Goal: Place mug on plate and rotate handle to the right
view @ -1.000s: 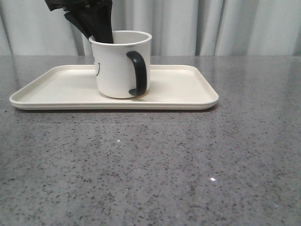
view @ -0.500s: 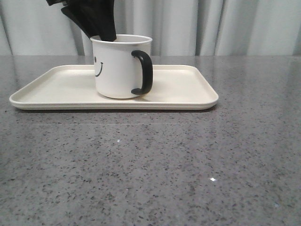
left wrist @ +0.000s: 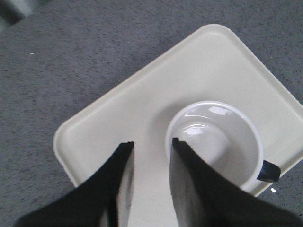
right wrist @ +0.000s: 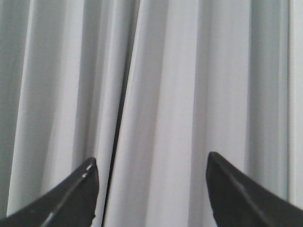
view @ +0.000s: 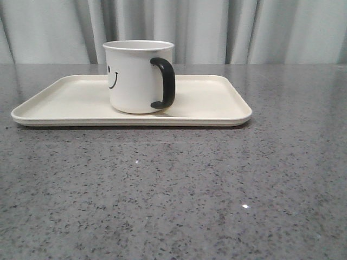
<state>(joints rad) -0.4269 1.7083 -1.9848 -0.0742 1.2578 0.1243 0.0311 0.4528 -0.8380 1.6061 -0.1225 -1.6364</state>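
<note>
The white mug (view: pixel 135 76) with a black smiley face stands upright on the cream plate (view: pixel 217 105). Its black handle (view: pixel 165 82) points to the right and a little toward the camera. In the left wrist view the mug (left wrist: pixel 215 142) is seen from above, empty, on the plate (left wrist: pixel 142 99), its handle (left wrist: pixel 268 171) at the rim. My left gripper (left wrist: pixel 151 143) is open above the mug and holds nothing; one finger hangs over the rim, the other over the plate. My right gripper (right wrist: pixel 150 163) is open and empty, facing the curtain. Neither gripper shows in the front view.
The grey speckled table (view: pixel 173 189) stretches in front of the plate and to its right. A pale pleated curtain (view: pixel 244 30) hangs behind the table.
My left gripper has let go of the mug's rim and risen out of the front view. The handle has swung a little further to the right.
</note>
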